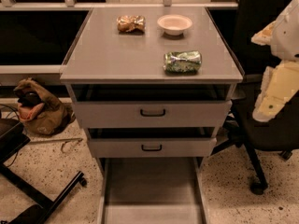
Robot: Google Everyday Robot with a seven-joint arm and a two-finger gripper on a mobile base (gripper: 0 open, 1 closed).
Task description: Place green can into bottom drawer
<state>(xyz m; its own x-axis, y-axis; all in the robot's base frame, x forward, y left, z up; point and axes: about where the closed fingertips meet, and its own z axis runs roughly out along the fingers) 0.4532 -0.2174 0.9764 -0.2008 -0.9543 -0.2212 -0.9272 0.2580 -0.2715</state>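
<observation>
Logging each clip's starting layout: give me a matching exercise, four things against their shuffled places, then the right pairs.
1. green can
2. white bowl
3. bottom drawer
4. hand

A. pulled open, lowest of three
B. on its side, front right of the cabinet top
C. in the air, right of the cabinet
D. back of the cabinet top, beside the foil packet

Pairs: 1-B, 2-D, 3-A, 4-C
</observation>
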